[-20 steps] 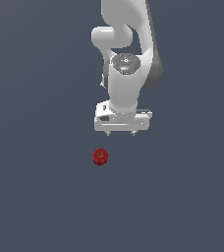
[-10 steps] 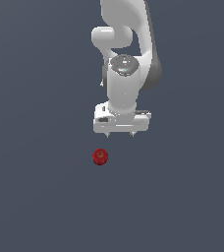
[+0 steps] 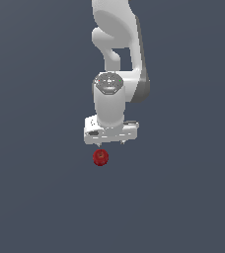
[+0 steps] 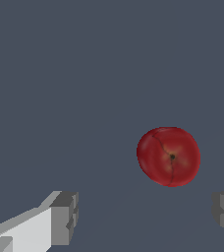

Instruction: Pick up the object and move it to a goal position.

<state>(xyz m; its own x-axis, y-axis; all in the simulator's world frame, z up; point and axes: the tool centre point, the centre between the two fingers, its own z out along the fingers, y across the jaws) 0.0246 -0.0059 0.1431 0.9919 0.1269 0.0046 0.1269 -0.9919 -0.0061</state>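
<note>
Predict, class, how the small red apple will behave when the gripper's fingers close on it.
The red apple looks round, so a nudge would probably roll it. Its glossy skin may slip between the fingers. The open gripper is only a little wider, so it should fit snugly.

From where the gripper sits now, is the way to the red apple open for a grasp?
Probably yes. The gripper is open, and the wrist view shows the red apple lying alone on the bare grey surface, ahead of the fingertips and not yet between them. Nothing blocks it.
</note>
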